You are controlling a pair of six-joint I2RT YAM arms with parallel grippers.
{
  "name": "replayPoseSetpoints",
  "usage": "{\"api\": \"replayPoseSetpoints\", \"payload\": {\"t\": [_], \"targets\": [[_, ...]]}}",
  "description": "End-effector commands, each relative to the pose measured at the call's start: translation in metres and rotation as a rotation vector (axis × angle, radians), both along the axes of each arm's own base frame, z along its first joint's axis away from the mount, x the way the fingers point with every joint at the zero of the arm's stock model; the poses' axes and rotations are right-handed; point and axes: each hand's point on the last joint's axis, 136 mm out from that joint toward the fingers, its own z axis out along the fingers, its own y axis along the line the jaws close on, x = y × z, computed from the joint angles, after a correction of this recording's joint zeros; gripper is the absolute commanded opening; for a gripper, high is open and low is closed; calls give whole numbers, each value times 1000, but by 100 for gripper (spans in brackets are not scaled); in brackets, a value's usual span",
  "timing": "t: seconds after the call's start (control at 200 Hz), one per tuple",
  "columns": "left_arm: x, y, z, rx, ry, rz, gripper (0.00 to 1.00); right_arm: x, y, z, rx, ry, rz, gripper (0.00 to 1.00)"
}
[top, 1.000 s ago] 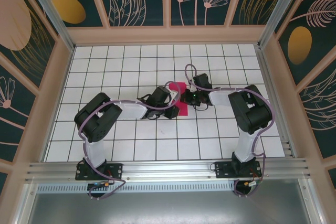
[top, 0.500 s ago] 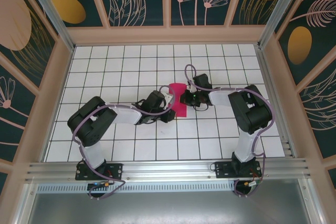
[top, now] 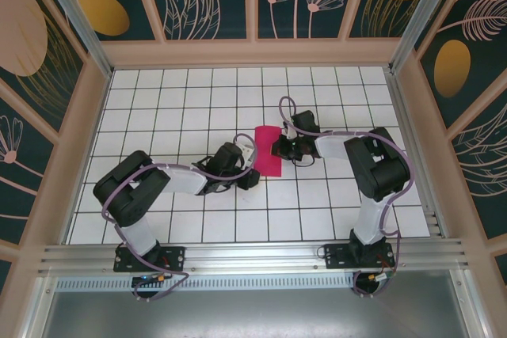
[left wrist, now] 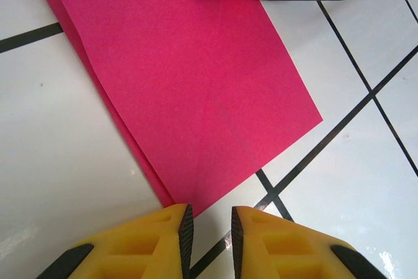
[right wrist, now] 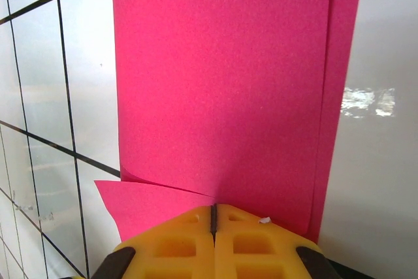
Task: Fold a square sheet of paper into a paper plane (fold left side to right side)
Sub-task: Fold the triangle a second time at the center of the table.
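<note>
The square sheet of paper is magenta-pink and lies folded in half as an upright rectangle on the white tiles, not as a paper plane. In the left wrist view the paper shows two layers slightly offset along its left edge. My left gripper sits just off the paper's near corner, narrowly open with bare tile between its fingers. My right gripper is shut, its tips resting on the paper at its right edge. One loose corner flap sticks out beside them.
The table is white tile with black grid lines, boxed in by wooden walls. An aluminium rail runs along the near edge by the arm bases. Open tiles lie to the far side and to the left.
My left gripper has drawn back from the paper's left side toward the near edge. The paper has settled into a flat folded rectangle. The right gripper has stayed in place.
</note>
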Motion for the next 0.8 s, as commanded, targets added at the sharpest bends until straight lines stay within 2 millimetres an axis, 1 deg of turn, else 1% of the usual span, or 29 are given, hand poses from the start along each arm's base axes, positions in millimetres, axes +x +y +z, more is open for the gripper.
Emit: {"api": "replayPoseSetpoints", "payload": {"t": [0.0, 0.115, 0.17, 0.18, 0.19, 0.35, 0.46, 0.601, 0.666, 0.741, 0.796], "targets": [[-30, 35, -40, 136, 142, 38, 27, -11, -16, -26, -82, 68, -9, 0], [-29, 36, -34, 127, 128, 44, 27, -11, -12, -21, -58, 54, -1, 0], [-30, 37, -35, 132, 131, 44, 27, -10, -11, -18, -46, 43, 2, 1], [-29, 35, -28, 117, 116, 44, 26, -10, -11, -18, -45, 41, 3, 1], [-27, 35, -25, 112, 111, 46, 26, -10, -10, -17, -43, 40, 3, 1], [-25, 35, -6, 72, 83, 51, 26, -6, -5, -5, -8, 10, 15, 1], [-19, 31, 14, 35, 44, 48, 28, -3, -3, 0, 2, -3, 18, 1], [-10, 15, 38, -10, 4, 7, 30, -3, -2, 1, 3, -2, 17, 1], [-3, 4, 44, -21, -8, -20, 31, -3, -3, -1, 0, 3, 15, 1], [5, -7, 44, -21, -10, -44, 31, -3, -3, -1, -3, 2, 14, 1], [11, -14, 37, -5, -5, -56, 31, -4, -3, -2, -6, 5, 15, 1]]}}
